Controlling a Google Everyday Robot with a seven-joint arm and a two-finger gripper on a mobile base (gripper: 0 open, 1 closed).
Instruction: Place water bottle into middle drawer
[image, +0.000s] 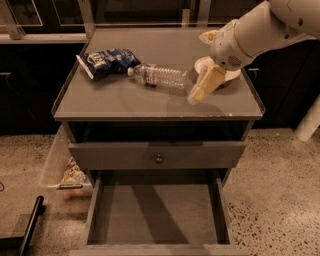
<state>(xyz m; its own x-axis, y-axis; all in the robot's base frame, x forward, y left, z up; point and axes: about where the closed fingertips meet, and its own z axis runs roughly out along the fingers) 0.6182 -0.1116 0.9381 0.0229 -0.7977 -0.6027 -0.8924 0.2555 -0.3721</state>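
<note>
Gaping open nearest me, middle drawer (155, 212) | above it, shut drawer front (125, 156) | gripper (194, 97) low over the tabletop (115, 102), just beside the bottle's base, grip state: open | water bottle (161, 76) lying sideways mid-tabletop, cap toward blue snack bag (107, 60) | white bowl (226, 75) behind gripper

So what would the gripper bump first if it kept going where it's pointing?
Probably the cabinet top beside the water bottle. The gripper, near the bowl, slants down toward it; depth is unclear.
</note>
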